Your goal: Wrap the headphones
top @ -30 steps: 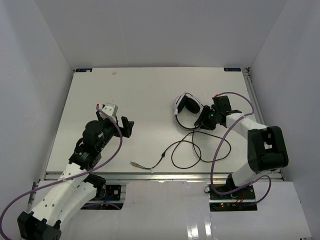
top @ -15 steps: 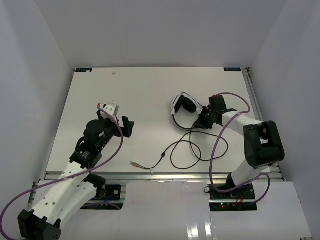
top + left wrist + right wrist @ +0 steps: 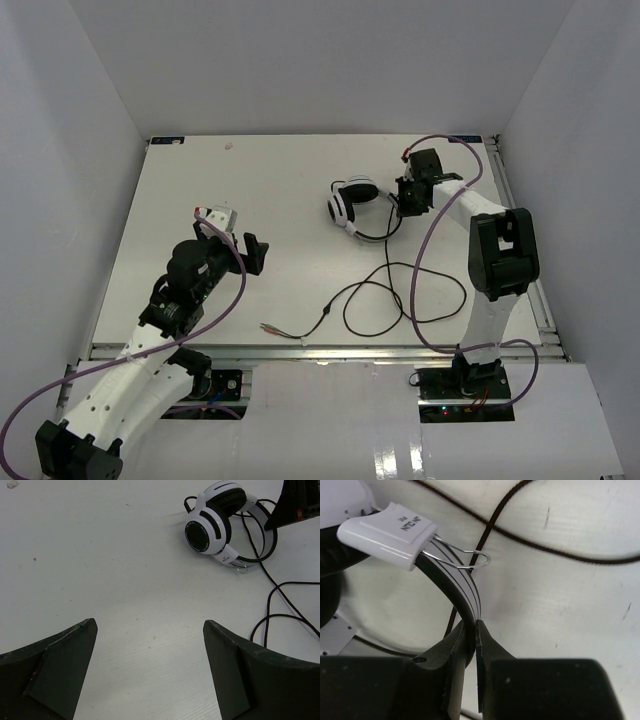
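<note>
The white headphones (image 3: 350,203) with black ear pads lie on the table at the back right; they also show in the left wrist view (image 3: 216,517). My right gripper (image 3: 403,197) is shut on their black headband (image 3: 452,594), with the white slider block (image 3: 387,533) just above. Their thin black cable (image 3: 385,295) trails toward the front edge in loops and ends in small plugs (image 3: 268,327). My left gripper (image 3: 252,252) is open and empty over the left half of the table, well apart from the headphones.
Thick purple robot cables (image 3: 425,300) hang from both arms; the right one loops over the table near the thin cable. White walls close in the table (image 3: 280,180) at the back and both sides.
My right gripper has carried the headphones toward the back and a little left, holding the headband. The thin cable has been pulled along with them. The left arm has not moved.
</note>
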Motion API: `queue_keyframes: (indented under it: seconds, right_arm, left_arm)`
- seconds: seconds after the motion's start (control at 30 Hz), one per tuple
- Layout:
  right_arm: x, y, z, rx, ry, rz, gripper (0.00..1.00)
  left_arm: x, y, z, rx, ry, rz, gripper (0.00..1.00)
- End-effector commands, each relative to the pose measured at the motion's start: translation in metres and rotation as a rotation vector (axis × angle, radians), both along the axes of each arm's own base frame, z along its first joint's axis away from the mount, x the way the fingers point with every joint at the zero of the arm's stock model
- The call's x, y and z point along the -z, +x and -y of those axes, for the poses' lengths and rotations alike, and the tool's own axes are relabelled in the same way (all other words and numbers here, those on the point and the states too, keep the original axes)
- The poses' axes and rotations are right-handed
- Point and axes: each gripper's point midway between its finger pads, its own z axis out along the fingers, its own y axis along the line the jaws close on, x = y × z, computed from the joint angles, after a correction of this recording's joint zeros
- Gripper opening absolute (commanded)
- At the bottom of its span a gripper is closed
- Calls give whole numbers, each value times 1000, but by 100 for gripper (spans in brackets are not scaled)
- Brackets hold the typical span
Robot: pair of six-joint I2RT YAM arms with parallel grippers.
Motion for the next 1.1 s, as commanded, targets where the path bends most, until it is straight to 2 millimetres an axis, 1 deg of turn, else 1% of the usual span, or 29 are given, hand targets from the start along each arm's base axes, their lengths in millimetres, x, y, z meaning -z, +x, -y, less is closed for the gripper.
queue_keyframes:
  seconds: [0.0, 0.03, 0.1, 0.17, 0.33, 0.47, 0.53, 0.6, 0.67, 0.77, 0.87, 1.07]
  right_arm:
    - [13, 19, 5, -201, -147, 0, 18]
    - [11, 21, 5, -201, -146, 6, 20]
    - [19, 22, 5, -248, -168, -1, 25]
    - [22, 22, 4, -274, -171, -6, 31]
    - [27, 16, -6, -303, -116, -34, 46]
    - [30, 4, -14, -252, -38, -88, 46]
    - [32, -9, -18, -217, 9, -128, 43]
    - [30, -15, -21, -174, 49, -144, 40]
    - [36, -26, -18, -117, 58, -172, 38]
    - [40, -36, -11, -19, 57, -195, 37]
    - [36, -40, -11, 37, 99, -203, 39]
    - [33, -54, -20, 74, 203, -230, 45]
  left_arm:
    - [-14, 0, -1, 0, -11, 40, 98]
    - [-14, 0, -1, 0, -12, 39, 98]
    - [-15, 0, -1, 2, -14, 43, 98]
    - [-15, 0, -1, 3, -14, 44, 98]
    - [-15, -1, -1, 5, -14, 44, 98]
    - [-16, -1, -1, 5, -15, 48, 98]
    - [-17, -1, -1, 6, -17, 50, 98]
    - [-17, -1, 0, 8, -17, 49, 98]
    - [-17, -1, 0, 9, -18, 50, 98]
    - [-17, -1, 0, 8, -15, 50, 98]
    - [-15, -1, 0, 7, -15, 45, 98]
    - [-13, 0, 0, 6, -9, 38, 98]
